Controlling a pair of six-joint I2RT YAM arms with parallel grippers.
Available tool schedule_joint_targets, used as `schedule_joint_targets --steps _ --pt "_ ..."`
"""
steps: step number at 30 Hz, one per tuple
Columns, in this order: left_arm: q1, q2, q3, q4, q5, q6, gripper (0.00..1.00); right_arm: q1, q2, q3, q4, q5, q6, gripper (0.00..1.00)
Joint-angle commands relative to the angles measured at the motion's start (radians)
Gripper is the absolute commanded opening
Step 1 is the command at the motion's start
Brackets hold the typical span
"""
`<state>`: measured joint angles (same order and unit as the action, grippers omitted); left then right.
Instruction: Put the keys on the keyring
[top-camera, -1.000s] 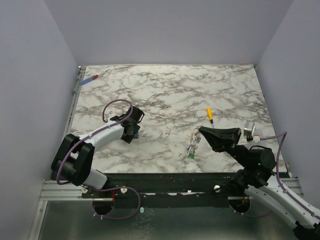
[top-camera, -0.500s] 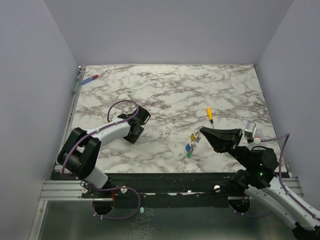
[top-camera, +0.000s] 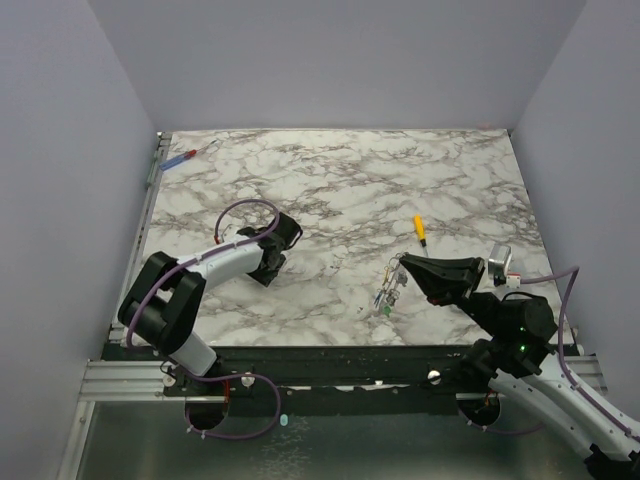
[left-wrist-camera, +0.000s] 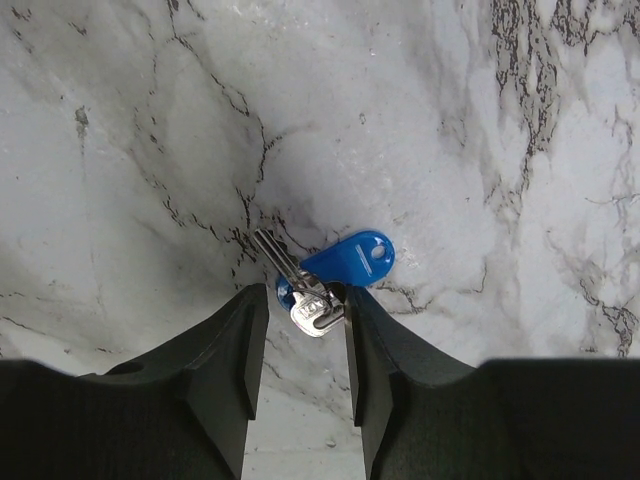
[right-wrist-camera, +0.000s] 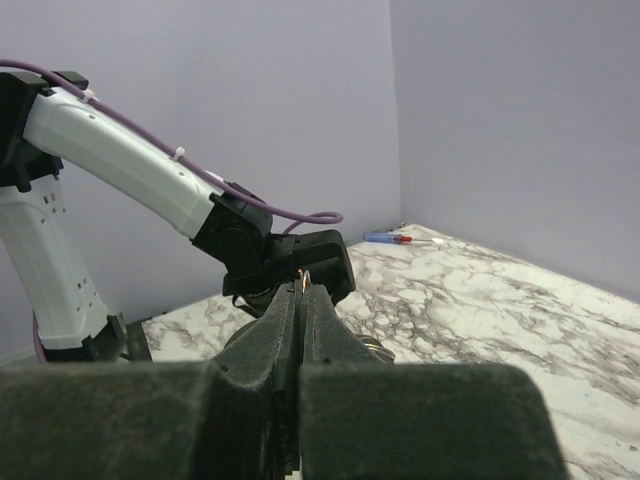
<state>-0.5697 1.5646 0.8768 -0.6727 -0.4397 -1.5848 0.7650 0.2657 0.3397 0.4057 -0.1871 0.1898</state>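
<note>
Closest to the near edge, right of the middle, our right hand (top-camera: 403, 263) is pinched shut on the keyring (top-camera: 392, 272). The tagged keys (top-camera: 385, 298) already on it dangle below, held up, we'd guess, so the loop stays reachable. Further in, on the left of the bench (top-camera: 400, 180), our left hand (left-wrist-camera: 305, 300) sits partly open. Its fingers are either side of a loose blue-tagged key (left-wrist-camera: 285, 262) lying flat, lined up for a pinch. The yellow screwdriver (top-camera: 420, 230) lies beyond, untouched.
</note>
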Motion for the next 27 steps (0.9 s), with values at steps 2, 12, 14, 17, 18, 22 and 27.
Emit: schedule_joint_targets --steps 2,12,14,17,18,22,27 --pt "-0.001 0.023 0.017 -0.005 -0.043 0.008 0.41 0.006 -0.006 0.039 0.014 -0.017 -0.006 0.01" --pt "0.001 0.062 0.042 -0.003 -0.051 0.036 0.29 0.006 -0.004 0.049 0.000 -0.026 -0.007 0.01" --pt "0.001 0.064 0.042 -0.001 -0.046 0.042 0.21 0.006 -0.005 0.052 -0.006 -0.027 -0.007 0.01" --pt "0.000 0.057 0.040 -0.001 -0.035 0.052 0.05 0.005 -0.004 0.056 -0.009 -0.029 -0.009 0.01" --pt "0.001 0.052 0.037 -0.001 -0.032 0.055 0.02 0.006 -0.003 0.057 -0.010 -0.030 -0.008 0.01" --pt "-0.001 0.022 0.029 -0.002 -0.022 0.081 0.00 0.005 0.002 0.062 -0.012 -0.036 -0.006 0.01" --pt "-0.001 -0.042 0.004 -0.002 -0.025 0.095 0.00 0.005 0.010 0.067 -0.011 -0.042 -0.007 0.01"
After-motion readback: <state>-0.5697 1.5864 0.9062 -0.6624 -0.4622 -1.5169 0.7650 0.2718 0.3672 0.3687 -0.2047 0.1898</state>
